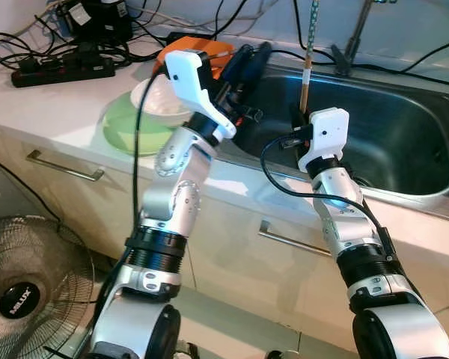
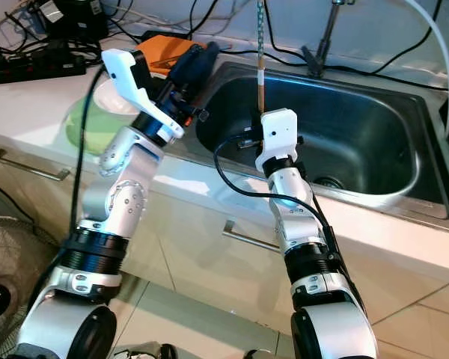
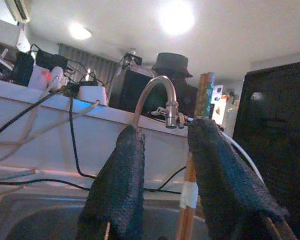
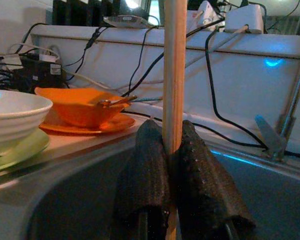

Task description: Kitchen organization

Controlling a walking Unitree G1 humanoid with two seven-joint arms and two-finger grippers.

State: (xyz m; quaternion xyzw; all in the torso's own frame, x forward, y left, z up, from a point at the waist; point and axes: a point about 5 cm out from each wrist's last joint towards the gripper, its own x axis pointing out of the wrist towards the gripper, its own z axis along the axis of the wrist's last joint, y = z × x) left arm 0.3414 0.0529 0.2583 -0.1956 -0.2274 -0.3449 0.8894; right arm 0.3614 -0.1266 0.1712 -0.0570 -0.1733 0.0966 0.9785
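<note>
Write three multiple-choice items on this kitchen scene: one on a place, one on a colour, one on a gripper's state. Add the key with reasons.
1. Where does the white bowl sit?
A. on the green plate
B. in the sink
C. on the floor

2. What colour is the bowl behind the white one?
A. blue
B. orange
C. black

3. What is the right gripper doing?
A. hanging open
B. shut on the wooden stick
C. holding a cup

Key: 1 A, the bowl rests on the plate; 2 B, orange in the right wrist view; 3 B, both fingers press the stick.
</note>
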